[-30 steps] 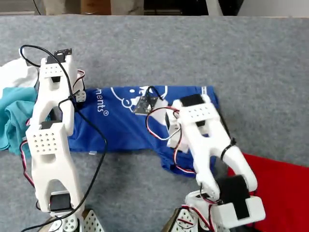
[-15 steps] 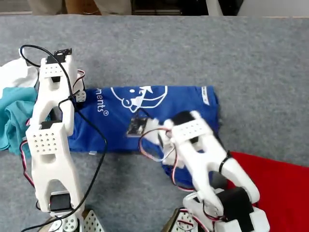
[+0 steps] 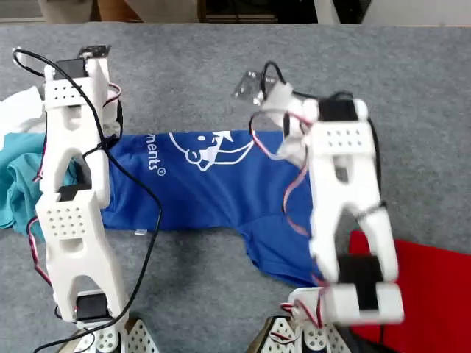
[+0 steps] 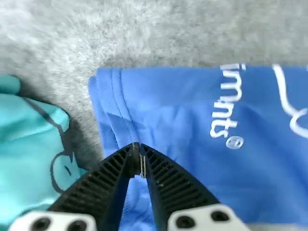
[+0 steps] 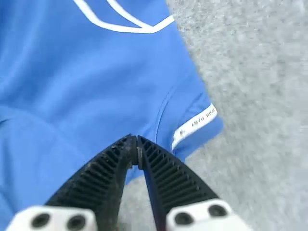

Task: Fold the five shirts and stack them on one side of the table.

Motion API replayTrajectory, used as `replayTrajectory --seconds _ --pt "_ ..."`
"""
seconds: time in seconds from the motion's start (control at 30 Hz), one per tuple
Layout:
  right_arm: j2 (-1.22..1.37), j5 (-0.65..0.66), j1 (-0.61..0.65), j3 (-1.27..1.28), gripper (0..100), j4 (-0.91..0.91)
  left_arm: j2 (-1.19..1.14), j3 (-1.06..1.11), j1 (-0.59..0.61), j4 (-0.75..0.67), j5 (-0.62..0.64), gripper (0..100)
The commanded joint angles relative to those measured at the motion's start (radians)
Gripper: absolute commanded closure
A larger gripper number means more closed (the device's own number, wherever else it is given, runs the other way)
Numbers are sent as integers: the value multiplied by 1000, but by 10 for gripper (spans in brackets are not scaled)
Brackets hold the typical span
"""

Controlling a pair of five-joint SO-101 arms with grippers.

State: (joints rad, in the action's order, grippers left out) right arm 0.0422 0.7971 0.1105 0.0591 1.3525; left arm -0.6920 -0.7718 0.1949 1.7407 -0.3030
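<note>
Blue shirt (image 3: 213, 184) lies spread mid-table (image 3: 412, 88). The left gripper (image 4: 138, 161), tips pressed together, sits at its 9 o'clock hem, possibly nipping cloth. The right gripper (image 5: 137, 153) is closed too, over the 2 o'clock corner

Two pincers, the left pincer (image 4: 138, 161) and the right pincer (image 5: 136, 151), are hanging over one desk (image 3: 412, 88). Four shirts are lying there: one blue shirt (image 3: 213, 184) beneath both, one teal shirt (image 3: 18, 184) and one white shirt (image 3: 18, 110) near the left, and one red shirt (image 3: 427, 287) well apart from the right.
</note>
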Motion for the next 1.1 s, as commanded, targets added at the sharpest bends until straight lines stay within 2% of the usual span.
replayTrajectory --seconds 0.0,0.13,0.2,0.33,0.43,0.5,0.7,0.83,0.97,1.07 --pt "234 -49 -31 -196 993 0 38 101 17 18 -133 981" --pt "504 -86 -82 -417 993 5 18 249 20 5 -163 981" --pt "624 -100 -107 -541 993 18 -12 299 28 -74 -158 981" --pt "822 -100 -125 -822 993 140 -45 313 34 -226 -55 981" --pt "940 -100 -124 -1063 993 218 -54 270 29 -290 48 981" --pt "1009 -97 -125 -1219 993 250 -58 238 21 -313 66 981" --pt "1168 -91 -125 -1561 993 295 -58 213 2 -324 64 981" --pt "1208 -83 -128 -1610 993 299 -58 218 -3 -321 64 981" --pt "1161 -86 -130 -1655 993 396 -47 219 6 -307 40 981" --pt "1098 -91 -134 -1685 993 436 -35 163 6 -192 -35 981"
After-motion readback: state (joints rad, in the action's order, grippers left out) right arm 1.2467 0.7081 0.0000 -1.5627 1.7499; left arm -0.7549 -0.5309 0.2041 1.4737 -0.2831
